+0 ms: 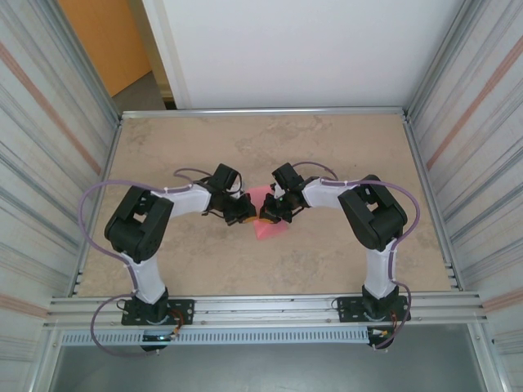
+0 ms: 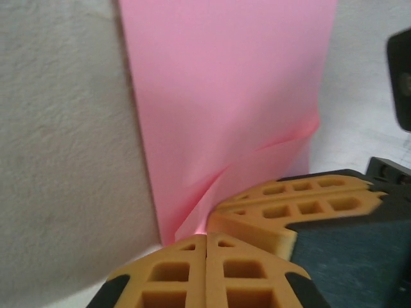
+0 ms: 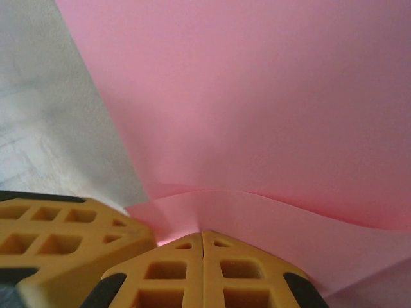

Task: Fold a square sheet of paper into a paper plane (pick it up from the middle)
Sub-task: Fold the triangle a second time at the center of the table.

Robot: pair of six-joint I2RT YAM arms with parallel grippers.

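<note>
The square sheet of paper [image 1: 270, 230] is pink and lies at the middle of the table, partly hidden under both gripper heads. My left gripper [image 1: 246, 215] and right gripper [image 1: 267, 214] meet tip to tip over it. In the left wrist view the paper [image 2: 225, 96] rises in a crease to my left gripper [image 2: 205, 236], whose orange pads are pressed together on it; the right gripper's fingers [image 2: 295, 205] lie just beside. In the right wrist view a raised fold of the paper [image 3: 257, 96] runs into my right gripper [image 3: 203, 233], shut on it, with the left gripper's fingers [image 3: 58, 228] alongside.
The beige table [image 1: 327, 147] is framed by metal rails, with corrugated side walls [image 1: 49, 139] left and right and a white panel at the back. Both arm bases stand at the near edge, elbows bent outward.
</note>
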